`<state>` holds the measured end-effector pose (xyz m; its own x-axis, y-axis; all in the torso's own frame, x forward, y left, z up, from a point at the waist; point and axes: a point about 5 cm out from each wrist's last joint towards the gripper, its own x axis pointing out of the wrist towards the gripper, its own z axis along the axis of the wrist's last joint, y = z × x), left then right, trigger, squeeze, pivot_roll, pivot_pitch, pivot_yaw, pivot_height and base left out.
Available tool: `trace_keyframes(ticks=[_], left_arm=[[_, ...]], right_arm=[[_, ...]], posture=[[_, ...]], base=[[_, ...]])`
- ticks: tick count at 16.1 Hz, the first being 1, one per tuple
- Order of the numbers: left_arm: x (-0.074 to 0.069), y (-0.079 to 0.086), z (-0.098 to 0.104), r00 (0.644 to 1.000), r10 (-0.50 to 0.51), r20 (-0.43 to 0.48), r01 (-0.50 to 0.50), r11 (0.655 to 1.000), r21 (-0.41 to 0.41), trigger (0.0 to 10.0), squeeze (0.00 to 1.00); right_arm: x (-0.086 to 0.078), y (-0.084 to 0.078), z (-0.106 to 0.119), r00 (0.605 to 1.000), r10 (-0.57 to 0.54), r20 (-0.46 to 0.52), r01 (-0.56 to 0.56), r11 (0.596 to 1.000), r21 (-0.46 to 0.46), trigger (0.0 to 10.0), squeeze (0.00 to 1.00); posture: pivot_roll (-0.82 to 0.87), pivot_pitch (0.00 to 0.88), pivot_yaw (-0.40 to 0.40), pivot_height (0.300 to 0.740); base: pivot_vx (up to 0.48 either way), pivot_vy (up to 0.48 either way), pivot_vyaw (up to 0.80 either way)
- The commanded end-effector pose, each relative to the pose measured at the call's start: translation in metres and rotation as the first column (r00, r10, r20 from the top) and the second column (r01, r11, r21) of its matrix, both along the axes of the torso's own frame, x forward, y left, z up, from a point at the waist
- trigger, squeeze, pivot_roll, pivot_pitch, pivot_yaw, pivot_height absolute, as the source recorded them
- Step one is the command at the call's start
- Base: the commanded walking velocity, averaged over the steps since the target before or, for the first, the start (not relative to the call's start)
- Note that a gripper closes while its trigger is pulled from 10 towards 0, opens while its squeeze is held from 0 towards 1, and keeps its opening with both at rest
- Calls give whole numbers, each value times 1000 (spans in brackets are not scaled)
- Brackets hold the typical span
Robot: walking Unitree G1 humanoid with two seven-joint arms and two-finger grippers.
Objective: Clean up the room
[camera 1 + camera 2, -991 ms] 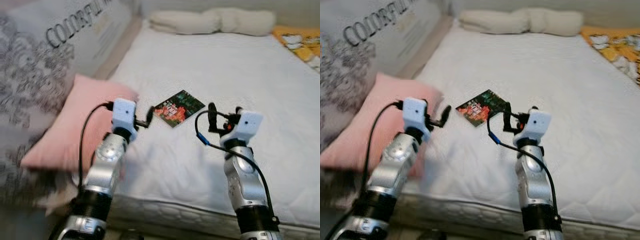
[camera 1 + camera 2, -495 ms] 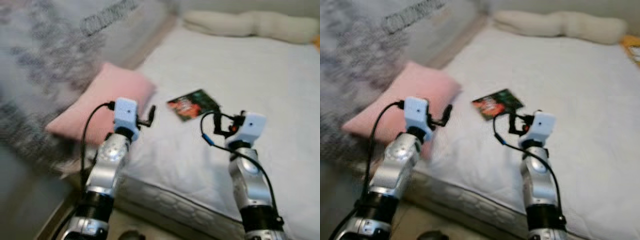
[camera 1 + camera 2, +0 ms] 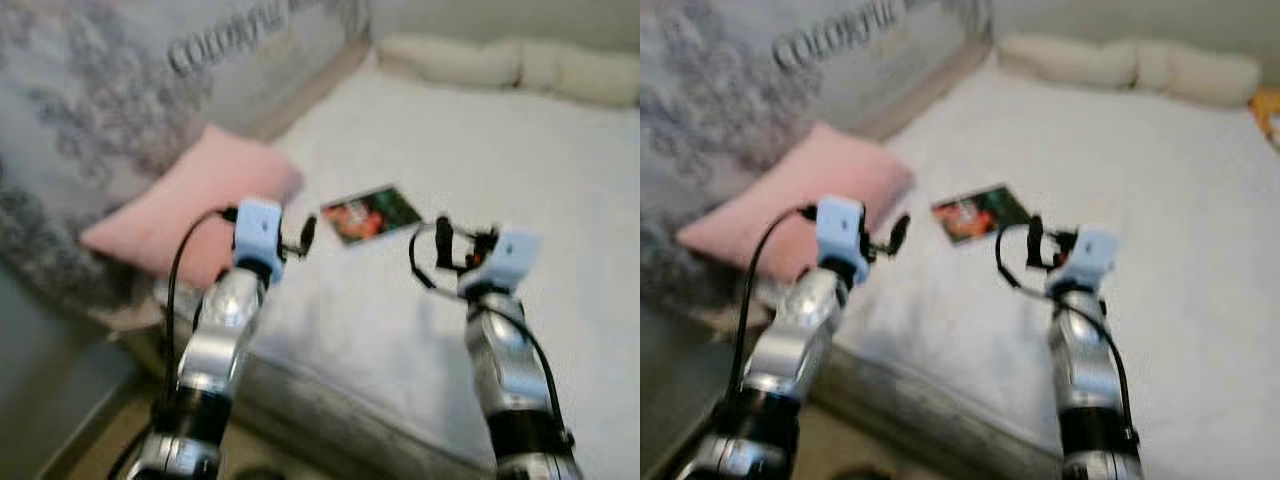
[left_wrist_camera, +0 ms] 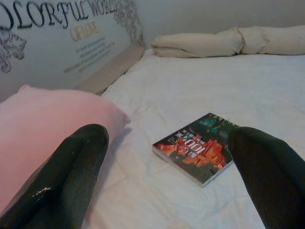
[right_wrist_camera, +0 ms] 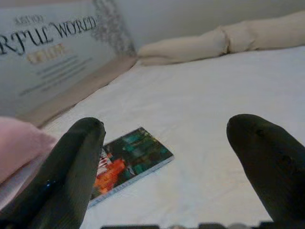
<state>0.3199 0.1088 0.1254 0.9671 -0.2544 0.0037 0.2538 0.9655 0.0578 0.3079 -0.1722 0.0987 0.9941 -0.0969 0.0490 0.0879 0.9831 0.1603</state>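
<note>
With the view swung left, both pincers, left pincer (image 4: 167, 157) and right pincer (image 5: 167, 157), gape empty above the bed (image 3: 560, 170), the book (image 4: 196, 147) ungrasped.

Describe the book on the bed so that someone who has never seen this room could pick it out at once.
On the white mattress, look just beside the pink pillow at its near left edge. The book lies flat there, a thin paperback with a dark cover of red, orange and green, a colourful thing on the plain sheet.
</note>
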Motion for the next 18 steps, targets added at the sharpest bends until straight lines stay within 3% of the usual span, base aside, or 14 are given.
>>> trace_keyframes(ticks=[1,8,14,18], left_arm=[[1,8,1,1000,31,-3,-31,1000,1,10000,0],[-4,15,-2,998,68,-15,-68,998,0,10000,0],[-11,28,2,997,75,12,-75,995,61,10000,0],[-9,25,4,998,55,11,-56,997,54,10000,0]], right_arm=[[4,9,3,1000,22,4,-22,1000,9,10000,0],[10,13,4,999,45,2,-45,999,10,10000,0],[31,11,9,999,31,-13,-31,999,35,10000,0],[30,11,9,1000,16,3,-16,1000,5,10000,0]], posture=[[5,0,4,740],[29,0,-5,740],[97,0,-19,740],[87,0,-21,740]], base=[[364,-307,0],[0,0,0],[0,0,0],[0,0,0]])
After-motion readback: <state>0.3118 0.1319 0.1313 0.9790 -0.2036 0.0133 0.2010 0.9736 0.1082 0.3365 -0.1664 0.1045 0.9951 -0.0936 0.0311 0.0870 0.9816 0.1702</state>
